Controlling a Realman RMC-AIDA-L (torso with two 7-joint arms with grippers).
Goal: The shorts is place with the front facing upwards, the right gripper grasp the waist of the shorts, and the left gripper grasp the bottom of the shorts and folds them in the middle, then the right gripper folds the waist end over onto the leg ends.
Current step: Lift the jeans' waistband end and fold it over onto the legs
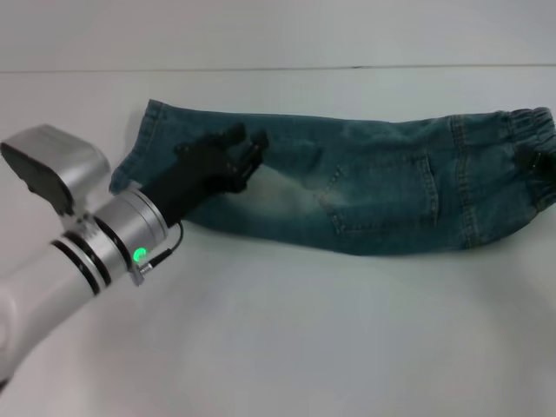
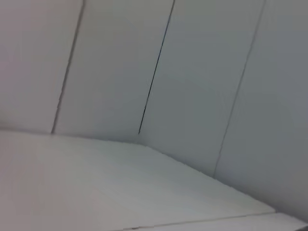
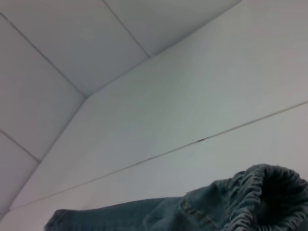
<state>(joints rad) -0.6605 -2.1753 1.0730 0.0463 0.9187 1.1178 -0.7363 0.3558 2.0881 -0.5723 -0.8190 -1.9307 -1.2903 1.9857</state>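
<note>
Blue-green denim shorts point(image 1: 365, 187) lie folded lengthwise into a long band across a white tabletop point(image 1: 304, 347), the ruffled waist point(image 1: 530, 130) at the robot's right and the leg ends point(image 1: 143, 143) at its left. The left gripper point(image 1: 246, 149) hovers above the cloth near the leg ends, its black fingers slightly parted with no cloth held. The right gripper point(image 1: 543, 174) sits at the waist edge; whether it is clenched cannot be told.

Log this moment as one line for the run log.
shorts: folded lengthwise, flat on table | left hand: over leg ends | right hand: at waist
</note>
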